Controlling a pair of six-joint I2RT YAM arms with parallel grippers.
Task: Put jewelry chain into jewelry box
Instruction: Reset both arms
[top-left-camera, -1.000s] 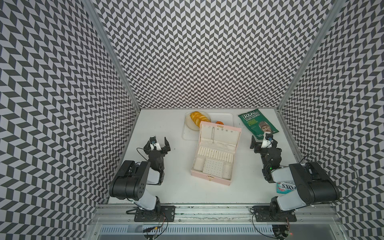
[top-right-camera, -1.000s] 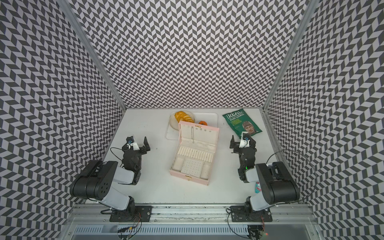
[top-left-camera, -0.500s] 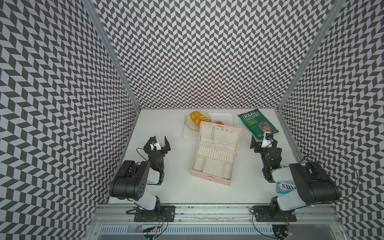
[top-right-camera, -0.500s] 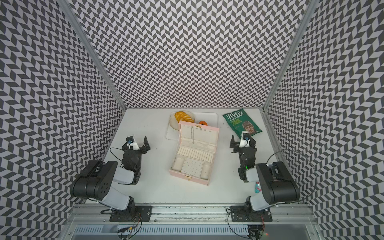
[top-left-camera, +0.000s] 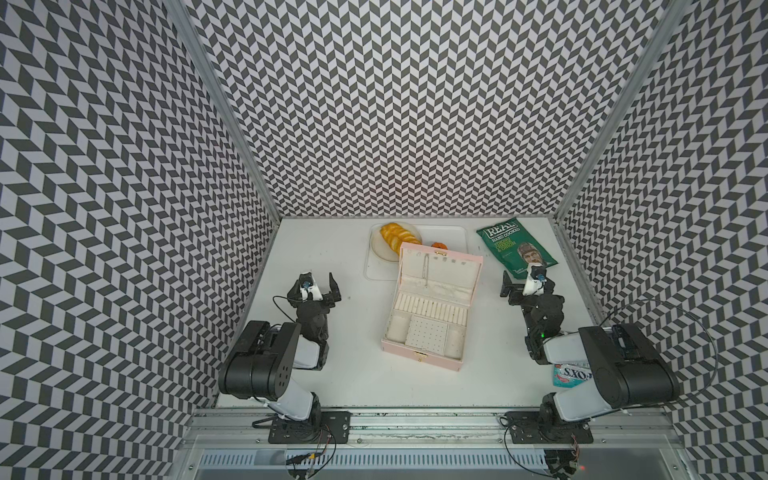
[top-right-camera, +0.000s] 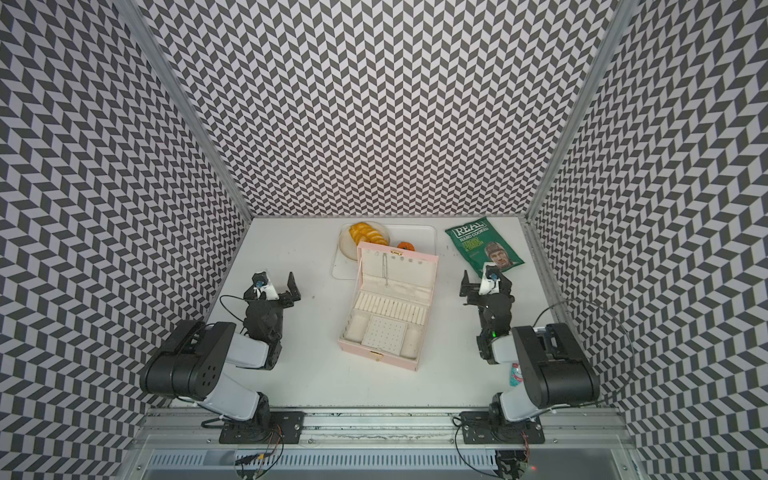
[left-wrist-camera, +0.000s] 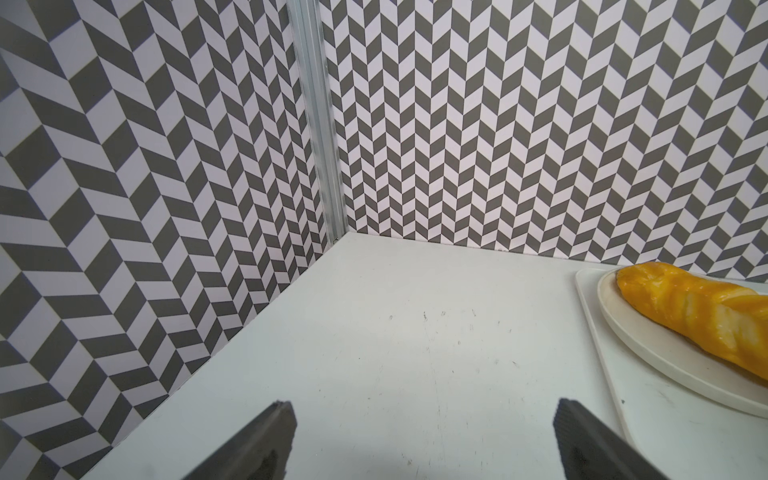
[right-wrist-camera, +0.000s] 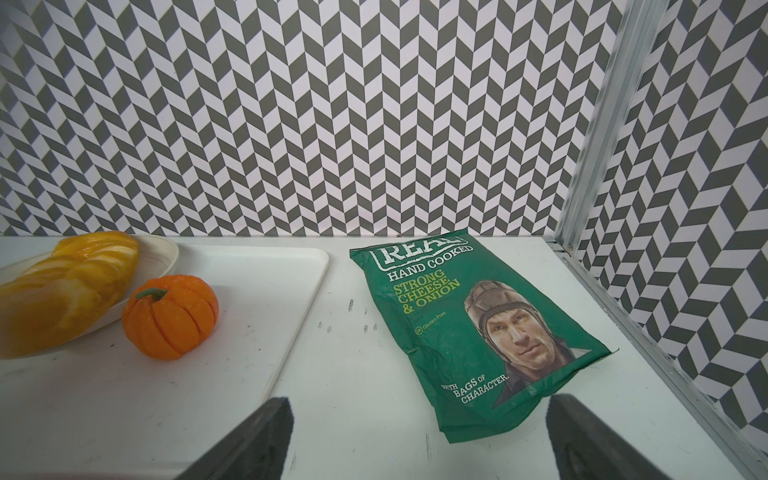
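The pale pink jewelry box (top-left-camera: 399, 351) (top-right-camera: 357, 350) stands open at the table's middle, its lid raised toward the back. The jewelry chain (top-left-camera: 424, 270) (top-right-camera: 386, 270) shows as a thin silver strand hanging straight down the lid's cream inside. My left gripper (top-left-camera: 318, 280) (top-right-camera: 274, 280) (left-wrist-camera: 424, 415) sits open to the left of the box, over bare table, with nothing between its fingers. My right gripper (top-left-camera: 525, 280) (top-right-camera: 485, 279) (right-wrist-camera: 417, 411) is open to the right of the box and holds nothing. Neither wrist view shows the box or the chain.
A white tray (top-left-camera: 453, 237) (right-wrist-camera: 249, 282) behind the box carries a plate (left-wrist-camera: 623, 332) with yellow bread (top-left-camera: 397, 235) and an orange pumpkin (right-wrist-camera: 170, 316). A green crisp bag (top-left-camera: 513, 249) (right-wrist-camera: 478, 324) lies at the back right. A teal packet (top-left-camera: 569, 376) lies under the right arm.
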